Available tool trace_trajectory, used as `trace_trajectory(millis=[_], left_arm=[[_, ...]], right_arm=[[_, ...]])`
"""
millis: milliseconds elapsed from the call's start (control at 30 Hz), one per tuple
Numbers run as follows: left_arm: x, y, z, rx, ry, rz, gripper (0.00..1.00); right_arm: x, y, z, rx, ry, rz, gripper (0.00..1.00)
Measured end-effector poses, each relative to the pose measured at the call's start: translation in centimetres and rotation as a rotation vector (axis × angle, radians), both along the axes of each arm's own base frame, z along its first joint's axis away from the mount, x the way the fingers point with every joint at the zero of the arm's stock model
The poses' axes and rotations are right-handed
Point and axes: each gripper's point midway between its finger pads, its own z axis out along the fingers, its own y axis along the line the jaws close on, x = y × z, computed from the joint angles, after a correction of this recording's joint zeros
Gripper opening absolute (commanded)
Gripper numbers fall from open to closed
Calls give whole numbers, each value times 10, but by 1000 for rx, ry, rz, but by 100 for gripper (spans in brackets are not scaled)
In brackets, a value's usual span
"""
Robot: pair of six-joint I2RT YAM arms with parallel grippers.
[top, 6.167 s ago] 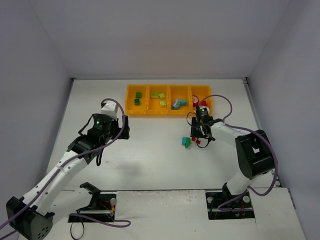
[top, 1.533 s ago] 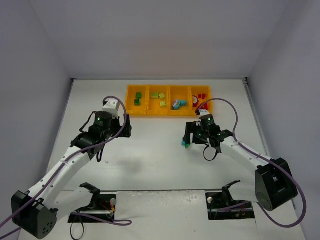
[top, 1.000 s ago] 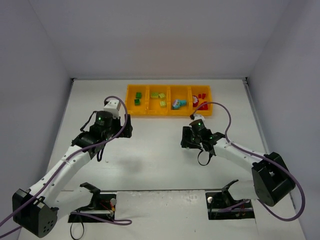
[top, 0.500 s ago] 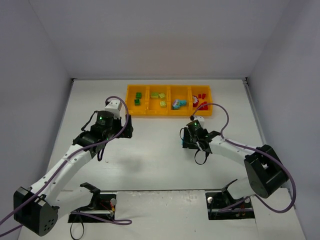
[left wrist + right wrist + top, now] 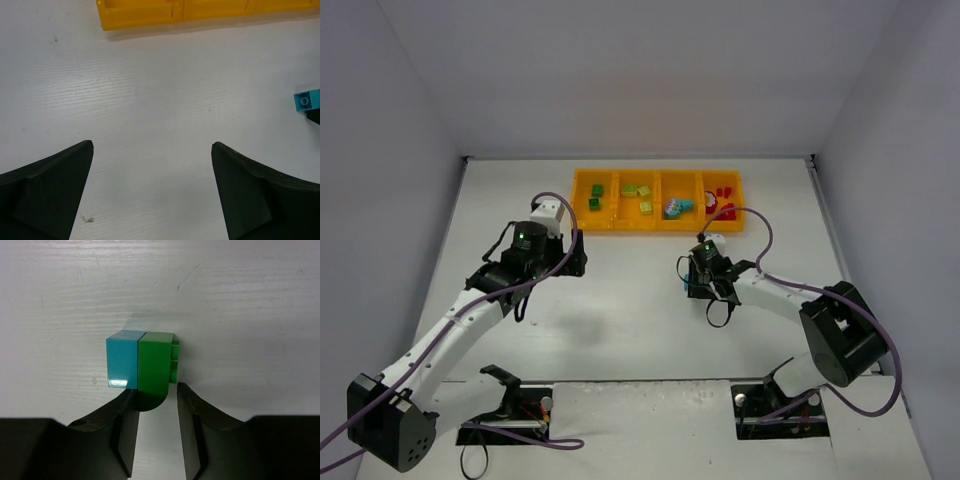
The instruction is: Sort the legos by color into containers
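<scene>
Green brick (image 5: 156, 365), a teal brick (image 5: 123, 360) joined alongside, sits between the fingers of my right gripper (image 5: 156, 393); gripped or not, I can't tell. White table (image 5: 235, 300), pale walls (image 5: 640, 80).

My left arm (image 5: 455, 322) and right arm (image 5: 775, 292) are white with black joints, each with a green light (image 5: 520, 238); purple cables (image 5: 761, 236) trail to the black bases (image 5: 384, 436).

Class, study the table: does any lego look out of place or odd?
Yes. On the table, outside the yellow tray, a teal brick and a green piece sit touching side by side, unsorted; the right hand straddles the green one.
</scene>
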Motion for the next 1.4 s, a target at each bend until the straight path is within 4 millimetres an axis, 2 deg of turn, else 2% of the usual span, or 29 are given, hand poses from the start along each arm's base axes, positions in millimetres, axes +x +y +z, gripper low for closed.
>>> trace_trajectory(millis=[100, 267, 433, 533, 700, 833, 1067, 1167, 1400], left_arm=[[0, 0, 0, 0, 0, 0, 97], [1, 1, 0, -12, 4, 6, 97], [4, -8, 9, -114, 0, 7, 97], [4, -25, 20, -220, -2, -25, 97], [4, -58, 42, -394, -13, -102, 97], [1, -92, 47, -470, 8, -184, 97], [-3, -158, 51, -520, 47, -329, 97], [2, -172, 54, -544, 40, -349, 97], [14, -192, 51, -581, 38, -360, 97]], right_arm=[[0, -1, -2, -7, 3, 2, 24], [2, 0, -1, -9, -6, 10, 0], [5, 6, 7, 3, -50, 46, 0], [9, 13, 28, 41, -131, 85, 0], [19, 26, 82, 141, -312, 140, 0], [22, 35, 113, 198, -410, 180, 0], [20, 49, 134, 273, -464, 231, 0], [19, 52, 140, 294, -475, 245, 0], [14, 58, 150, 336, -489, 273, 0]])
